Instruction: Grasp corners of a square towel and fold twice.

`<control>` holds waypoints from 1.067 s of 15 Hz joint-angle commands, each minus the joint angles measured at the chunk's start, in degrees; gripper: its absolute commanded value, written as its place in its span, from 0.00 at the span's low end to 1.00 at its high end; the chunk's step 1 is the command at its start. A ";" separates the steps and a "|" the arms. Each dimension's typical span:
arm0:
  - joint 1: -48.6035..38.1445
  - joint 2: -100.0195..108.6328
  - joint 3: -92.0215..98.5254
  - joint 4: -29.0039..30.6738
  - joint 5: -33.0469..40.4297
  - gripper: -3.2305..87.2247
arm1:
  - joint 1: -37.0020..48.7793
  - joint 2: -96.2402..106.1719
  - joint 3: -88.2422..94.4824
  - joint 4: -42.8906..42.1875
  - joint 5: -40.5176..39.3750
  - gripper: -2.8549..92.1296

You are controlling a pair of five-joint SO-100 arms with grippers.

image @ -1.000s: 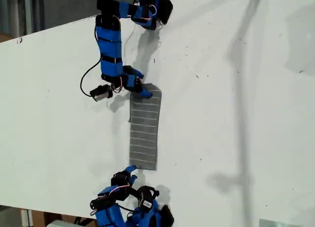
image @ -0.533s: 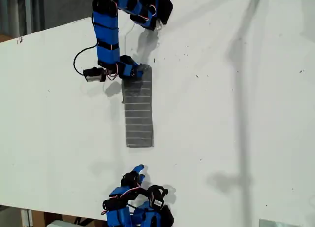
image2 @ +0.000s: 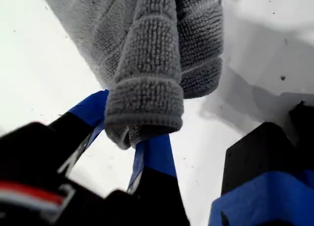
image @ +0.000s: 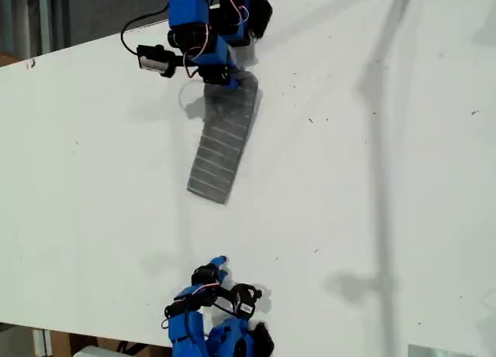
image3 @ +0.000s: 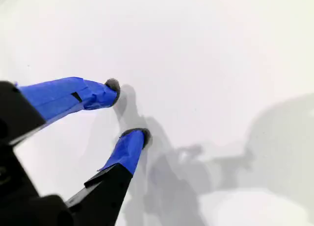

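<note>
My second gripper (image: pixel 219 262) sits at the near edge of the white table (image: pixel 372 217), low in the exterior view. Its arm is folded up tight at the edge, with the blue-taped fingers (image3: pixel 128 148) pointing onto the bare surface. The jaws stand apart with nothing between them, their dark rounded tips close over the table in the second wrist view (image3: pixel 128 108).

Farther in lies the towel (image: pixel 223 140), folded to a long narrow strip that slants from the far arm toward the exterior view's lower left. It is grey with fine pale cross stripes. Its near end lies flat, well apart from my second gripper.

At the far edge, high in the exterior view, my first gripper (image: pixel 225 77) reaches down from a bunched blue-and-black arm with loose wires and pinches the strip's far end. In the first wrist view the jaws (image2: pixel 130 130) are clamped on a thick looped-pile fold with a rolled hem, bunched and lifted.
</note>
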 commanded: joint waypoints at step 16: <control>-3.16 -6.24 -4.66 -0.09 -1.93 0.21 | 7.73 -74.44 -85.25 -15.38 -50.71 0.03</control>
